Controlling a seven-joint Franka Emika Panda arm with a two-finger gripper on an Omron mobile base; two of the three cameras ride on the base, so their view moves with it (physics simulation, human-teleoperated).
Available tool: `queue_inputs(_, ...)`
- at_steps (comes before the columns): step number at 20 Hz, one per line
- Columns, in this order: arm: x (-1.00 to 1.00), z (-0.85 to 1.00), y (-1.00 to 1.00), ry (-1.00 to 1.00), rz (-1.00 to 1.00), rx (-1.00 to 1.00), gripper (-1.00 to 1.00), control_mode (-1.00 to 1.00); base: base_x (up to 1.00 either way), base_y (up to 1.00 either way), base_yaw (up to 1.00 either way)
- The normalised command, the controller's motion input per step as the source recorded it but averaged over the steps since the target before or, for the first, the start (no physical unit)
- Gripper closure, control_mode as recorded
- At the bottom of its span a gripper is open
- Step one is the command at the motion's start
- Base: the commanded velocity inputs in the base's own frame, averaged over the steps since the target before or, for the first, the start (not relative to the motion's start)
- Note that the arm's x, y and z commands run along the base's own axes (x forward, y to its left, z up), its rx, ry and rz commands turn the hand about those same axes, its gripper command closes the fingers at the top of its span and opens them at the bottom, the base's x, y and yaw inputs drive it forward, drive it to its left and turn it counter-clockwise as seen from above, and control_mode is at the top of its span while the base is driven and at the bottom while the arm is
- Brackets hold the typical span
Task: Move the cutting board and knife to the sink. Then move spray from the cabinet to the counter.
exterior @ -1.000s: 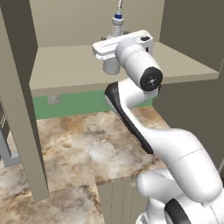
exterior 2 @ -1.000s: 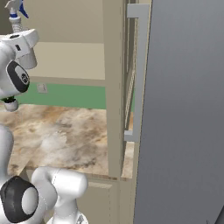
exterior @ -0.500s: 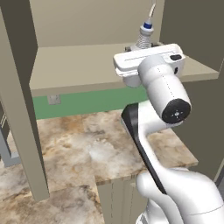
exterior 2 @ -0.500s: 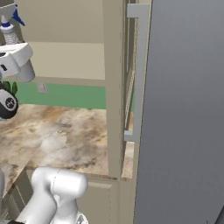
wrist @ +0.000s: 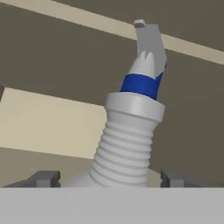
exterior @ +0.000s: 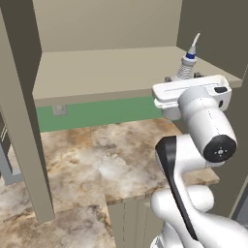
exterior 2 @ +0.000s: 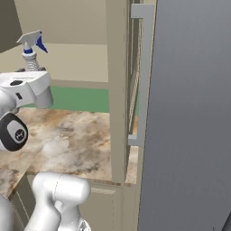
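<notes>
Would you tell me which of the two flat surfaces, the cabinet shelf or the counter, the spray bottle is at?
Neither: the spray bottle is held in the gripper in front of the beige cabinet shelf, well above the marbled counter.

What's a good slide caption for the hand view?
Closed gripper carrying the spray out of the cabinet.

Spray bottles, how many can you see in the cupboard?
None. The spray is held up in front of the cabinet shelf, right behind the robot's hand, gripped between the pincer tips. Others could hide behind the arm.
</notes>
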Motion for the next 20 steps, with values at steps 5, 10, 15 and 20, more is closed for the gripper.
queue_inputs(5, -0.11, -0.73, -0.33, 0.05, -0.03, -0.02, 1.0, -1.0, 0.0, 0.0, 0.0)
queue_inputs(10, -0.2, -0.92, -0.03, 0.05, 0.0, -0.01, 1.0, -1.0, 0.0, 0.0, 0.0)
queue_inputs(15, -0.33, -0.89, -0.15, 0.01, 0.0, 0.0, 1.0, -1.0, 0.0, 0.0, 0.0)
queue_inputs(20, -0.28, -0.75, -0.31, -0.05, 0.0, 0.0, 1.0, -1.0, 0.0, 0.0, 0.0)
